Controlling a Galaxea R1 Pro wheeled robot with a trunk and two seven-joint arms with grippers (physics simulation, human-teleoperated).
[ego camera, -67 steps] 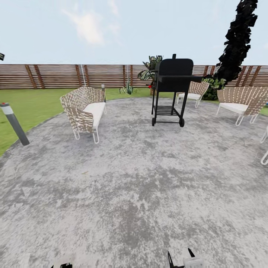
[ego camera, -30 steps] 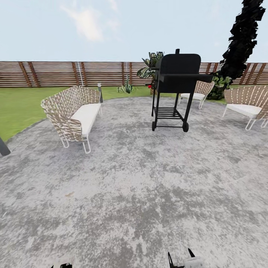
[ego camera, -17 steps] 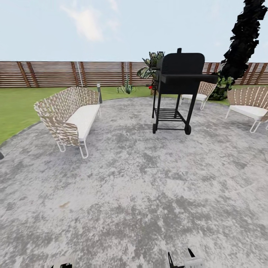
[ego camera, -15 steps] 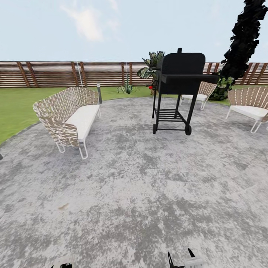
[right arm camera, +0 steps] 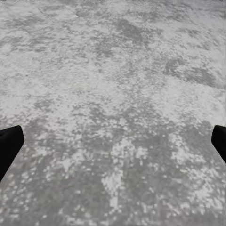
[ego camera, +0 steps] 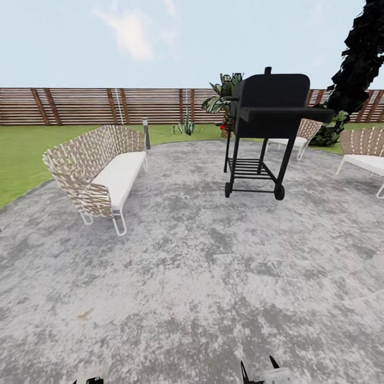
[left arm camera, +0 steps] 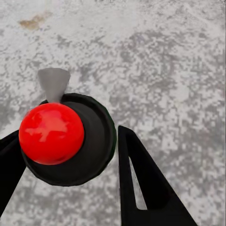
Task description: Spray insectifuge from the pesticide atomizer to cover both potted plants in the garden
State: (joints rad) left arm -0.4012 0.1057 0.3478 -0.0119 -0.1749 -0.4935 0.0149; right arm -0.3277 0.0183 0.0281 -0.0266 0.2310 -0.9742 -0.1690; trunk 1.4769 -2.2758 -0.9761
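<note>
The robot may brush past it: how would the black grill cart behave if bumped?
The grill has wheels at its feet, so it would probably roll. Its bulky body on thin legs looks top-heavy, so a high push might tip it.

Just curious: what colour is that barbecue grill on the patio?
Black all over; the grill shows best in the head view.

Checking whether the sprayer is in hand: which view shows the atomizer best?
The left wrist view: the atomizer, black body with red knob and grey nozzle, sits between the left claw's fingers. The other two views give paving.
</note>
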